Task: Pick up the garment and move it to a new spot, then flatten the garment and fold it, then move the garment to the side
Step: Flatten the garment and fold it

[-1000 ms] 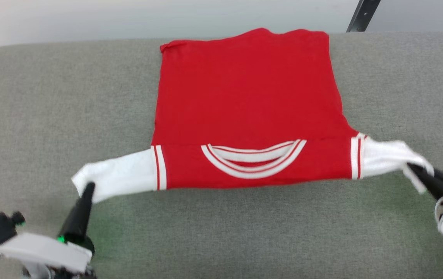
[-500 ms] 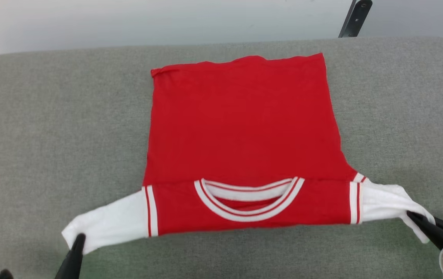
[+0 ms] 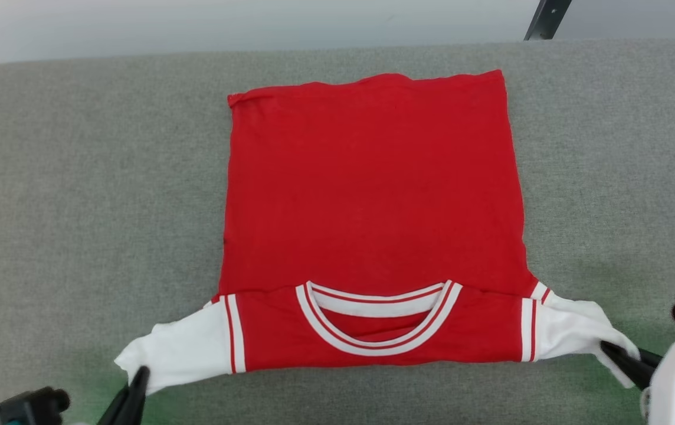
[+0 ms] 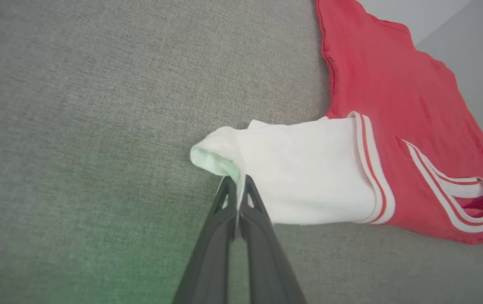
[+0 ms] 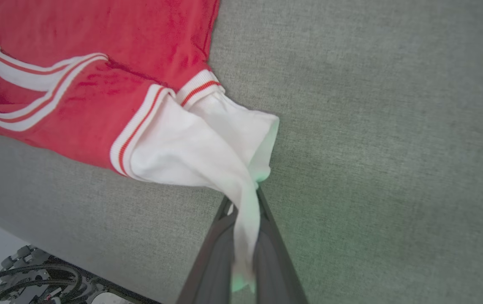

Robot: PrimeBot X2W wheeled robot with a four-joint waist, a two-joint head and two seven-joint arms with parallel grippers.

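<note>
- Grey woven fabric surface (image 3: 78,177) lies beneath everything.
- Red jersey T-shirt with white short sleeves (image 3: 373,195) lies partly on the surface, raised collar end nearest me.
- My left gripper (image 3: 138,373) clamps its left sleeve tip.
- My right gripper (image 3: 607,348) clamps the other sleeve tip.

Garment (image 3: 373,195) centred on table (image 3: 78,177)

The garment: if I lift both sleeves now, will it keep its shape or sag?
Likely floppy: the garment bunches at the sleeve in the right gripper. Probably light, since the left gripper holds it by a thin pinch. It may drag on the textured gray surface.
</note>
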